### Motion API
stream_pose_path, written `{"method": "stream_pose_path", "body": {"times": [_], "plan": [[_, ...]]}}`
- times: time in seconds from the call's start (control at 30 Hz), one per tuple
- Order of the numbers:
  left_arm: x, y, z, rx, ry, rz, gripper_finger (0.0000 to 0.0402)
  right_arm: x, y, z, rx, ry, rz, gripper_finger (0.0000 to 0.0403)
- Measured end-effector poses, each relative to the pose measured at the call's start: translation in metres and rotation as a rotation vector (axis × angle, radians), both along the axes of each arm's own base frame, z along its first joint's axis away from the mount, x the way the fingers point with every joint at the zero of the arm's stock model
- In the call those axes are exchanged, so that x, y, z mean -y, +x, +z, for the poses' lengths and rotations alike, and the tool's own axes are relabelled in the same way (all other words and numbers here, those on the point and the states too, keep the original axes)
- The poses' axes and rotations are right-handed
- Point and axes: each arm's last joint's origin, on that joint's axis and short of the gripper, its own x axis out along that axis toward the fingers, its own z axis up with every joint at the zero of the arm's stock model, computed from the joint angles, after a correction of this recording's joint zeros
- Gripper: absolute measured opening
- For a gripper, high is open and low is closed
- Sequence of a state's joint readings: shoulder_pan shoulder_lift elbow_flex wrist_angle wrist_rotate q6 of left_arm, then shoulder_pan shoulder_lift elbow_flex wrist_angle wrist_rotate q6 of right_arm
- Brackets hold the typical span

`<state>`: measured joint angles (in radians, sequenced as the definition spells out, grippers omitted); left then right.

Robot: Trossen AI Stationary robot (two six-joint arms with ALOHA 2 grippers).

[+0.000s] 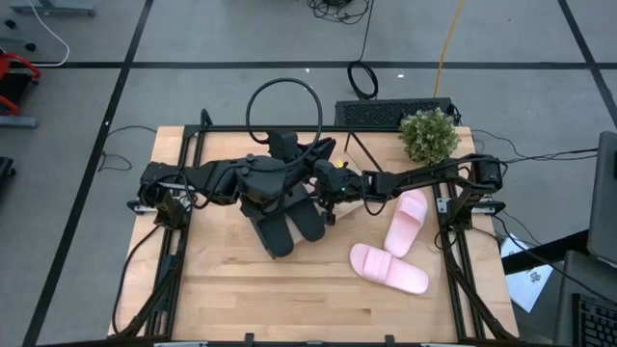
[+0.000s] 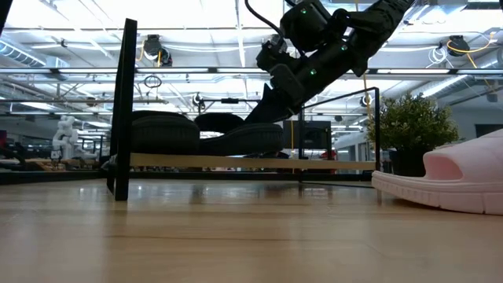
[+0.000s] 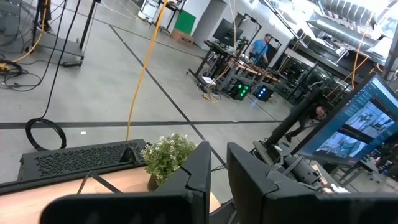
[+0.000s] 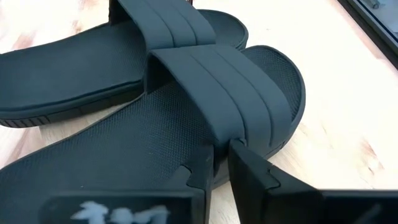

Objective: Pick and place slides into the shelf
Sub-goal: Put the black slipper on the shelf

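On the high view's left side the left arm reaches inward over the shelf, its left gripper lifted and aimed out at the room; its fingers stand nearly together with a thin gap and nothing between them. Just below it in that view, on the shelf board, lie the two black slides side by side, touching. The low view shows them resting on the board, both flat on their soles. The right gripper is down at the nearer black slide, its fingers close together with only a slim gap, the tips right at the slide's edge below the strap; whether they pinch the rim cannot be told. Farther right, well apart from the shelf, the two pink slides lie on the table, one angled up toward a plant, the other flat nearer the front edge. These slides look like light moulded foam, springy rather than stiff, with a matte, grippy skin, so they should neither slip nor break. The wide strap, or the sole's side rim near it, looks the best hold; a grip at heel or toe would likely let the slide droop and swing.
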<state>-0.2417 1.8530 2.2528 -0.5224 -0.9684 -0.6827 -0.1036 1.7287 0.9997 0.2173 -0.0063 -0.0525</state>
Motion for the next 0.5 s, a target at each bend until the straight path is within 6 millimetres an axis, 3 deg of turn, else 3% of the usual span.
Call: {"method": "stream_pose_path", "body": {"times": [0.5], "plan": [[0.0000, 0.0000, 0.0000, 0.002, -0.002, 0.000, 0.0047, -0.0005, -0.0012, 0.0006, -0.013, 0.003, 0.003, 0.0136]]}}
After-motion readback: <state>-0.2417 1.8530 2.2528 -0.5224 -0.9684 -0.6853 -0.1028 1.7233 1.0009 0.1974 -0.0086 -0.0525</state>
